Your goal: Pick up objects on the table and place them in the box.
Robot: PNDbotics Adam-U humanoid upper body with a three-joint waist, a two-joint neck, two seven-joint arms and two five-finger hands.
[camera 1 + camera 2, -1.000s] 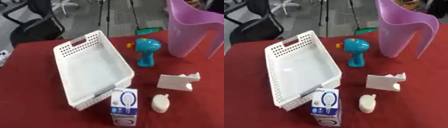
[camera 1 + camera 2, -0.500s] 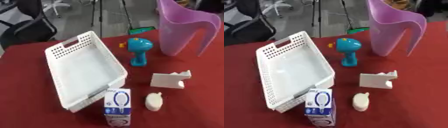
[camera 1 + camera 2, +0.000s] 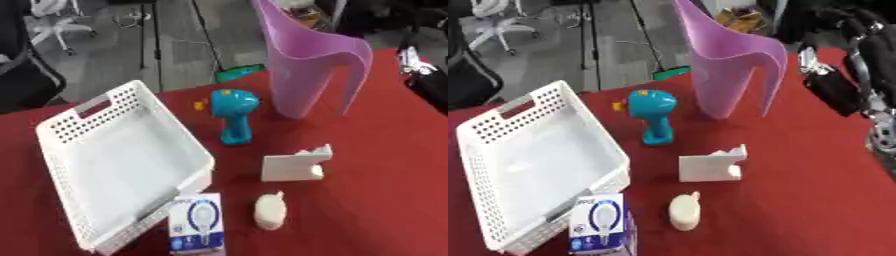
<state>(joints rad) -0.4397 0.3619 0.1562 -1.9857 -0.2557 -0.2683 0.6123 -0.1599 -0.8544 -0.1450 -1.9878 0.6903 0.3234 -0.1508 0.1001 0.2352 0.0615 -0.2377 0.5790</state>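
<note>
White basket (image 3: 114, 165) sits empty — the right hand (image 3: 833, 92), fingers unclear, could knock the tall purple jug (image 3: 732, 62) over.

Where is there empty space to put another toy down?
Inside the white box, nothing lies yet. Bare red table stretches right of the white block and the cream piece. It is crowded between the box, bulb carton, blue toy drill and pink jug.
</note>
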